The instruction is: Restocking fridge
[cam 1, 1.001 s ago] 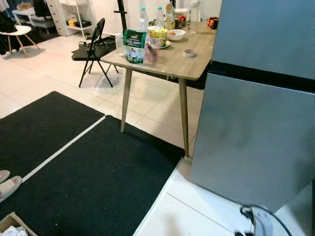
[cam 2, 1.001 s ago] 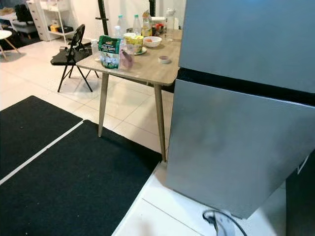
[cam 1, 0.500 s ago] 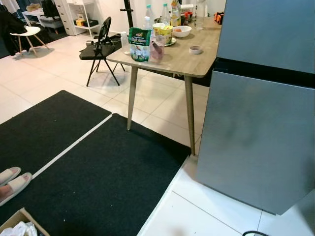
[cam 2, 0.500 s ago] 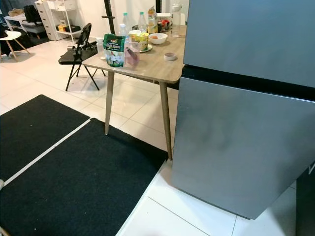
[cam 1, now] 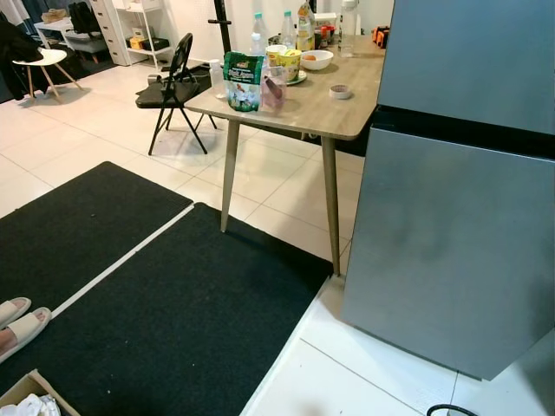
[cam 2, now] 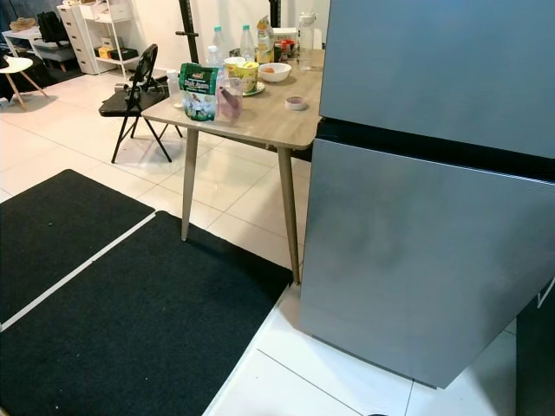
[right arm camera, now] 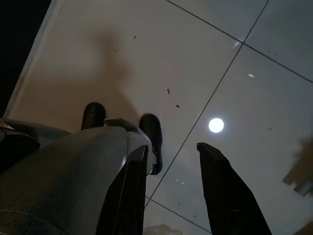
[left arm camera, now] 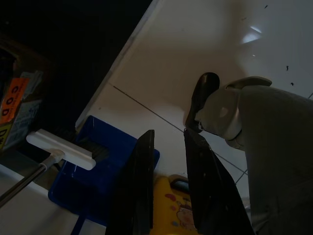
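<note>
The grey fridge stands at the right with its upper and lower doors both closed. Beside it a wooden table carries a green bag, several bottles, a yellow cup, a white bowl and a small round dish. Both arms hang idle near the floor. My left gripper is open with nothing between its fingers, above a white tile floor. My right gripper is open and holds nothing, also over the tiles.
Two black mats cover the floor in front of the table. A black folding chair stands left of the table. Slippers and a cardboard box lie at the lower left. A blue dustpan sits by my left gripper.
The head camera has shifted, so the table and fridge sit slightly differently in the picture and the cable on the floor has almost left the bottom edge. Nothing on the table moved.
</note>
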{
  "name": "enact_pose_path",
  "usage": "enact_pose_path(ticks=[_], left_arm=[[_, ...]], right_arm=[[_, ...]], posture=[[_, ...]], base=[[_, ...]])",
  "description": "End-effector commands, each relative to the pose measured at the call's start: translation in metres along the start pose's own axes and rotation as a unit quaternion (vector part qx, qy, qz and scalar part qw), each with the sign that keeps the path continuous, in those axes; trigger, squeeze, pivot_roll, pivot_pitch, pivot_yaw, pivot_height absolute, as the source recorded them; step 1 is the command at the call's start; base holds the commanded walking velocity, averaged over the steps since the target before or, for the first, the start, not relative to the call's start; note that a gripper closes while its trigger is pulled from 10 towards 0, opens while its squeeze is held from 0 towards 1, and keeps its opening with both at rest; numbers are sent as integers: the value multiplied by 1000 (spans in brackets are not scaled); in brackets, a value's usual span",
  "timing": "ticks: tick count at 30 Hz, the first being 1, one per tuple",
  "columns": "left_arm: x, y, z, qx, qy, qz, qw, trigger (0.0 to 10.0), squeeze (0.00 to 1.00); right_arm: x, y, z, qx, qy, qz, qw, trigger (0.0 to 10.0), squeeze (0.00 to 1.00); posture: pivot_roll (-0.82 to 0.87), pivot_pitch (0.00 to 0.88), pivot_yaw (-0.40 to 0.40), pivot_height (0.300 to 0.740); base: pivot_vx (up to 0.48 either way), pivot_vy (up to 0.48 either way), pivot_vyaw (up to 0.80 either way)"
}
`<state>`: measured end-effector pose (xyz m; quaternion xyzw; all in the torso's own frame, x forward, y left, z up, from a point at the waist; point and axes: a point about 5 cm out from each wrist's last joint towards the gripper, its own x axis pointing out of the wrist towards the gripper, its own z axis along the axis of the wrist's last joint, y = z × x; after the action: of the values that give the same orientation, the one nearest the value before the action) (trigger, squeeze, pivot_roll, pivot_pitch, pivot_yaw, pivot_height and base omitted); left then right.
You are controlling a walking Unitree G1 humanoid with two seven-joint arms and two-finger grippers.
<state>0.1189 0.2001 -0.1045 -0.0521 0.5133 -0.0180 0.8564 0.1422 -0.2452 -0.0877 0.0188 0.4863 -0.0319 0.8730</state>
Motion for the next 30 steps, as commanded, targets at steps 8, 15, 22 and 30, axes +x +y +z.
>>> enact_pose_path(ticks=[8, 15, 22, 30], left_arm=[[-1, -2, -8, -13, 12, -8, 1000, 10000, 0], [1, -3, -1, -14, 4, -7, 1000, 10000, 0], [1, -3, 1, -12, 2, -7, 1000, 10000, 0], [1, -6, -3, -12, 8, -9, 1000, 10000, 0]], right_arm=[[0, 0, -2, -3, 9, -4, 1000, 10000, 0], [2, 3, 3, 2, 7, -4, 1000, 10000, 0], [2, 1, 6, 6, 6, -6, 1000, 10000, 0], [2, 0, 5, 1, 15, -10, 1000, 10000, 0]], posture=[[-69, 57, 13, 740], [-65, 23, 7, 740], [-62, 12, 5, 740], [-66, 16, -3, 740]], base=[[0, 0, 0], [275, 0, 0], [318, 0, 0], [307, 0, -151]])
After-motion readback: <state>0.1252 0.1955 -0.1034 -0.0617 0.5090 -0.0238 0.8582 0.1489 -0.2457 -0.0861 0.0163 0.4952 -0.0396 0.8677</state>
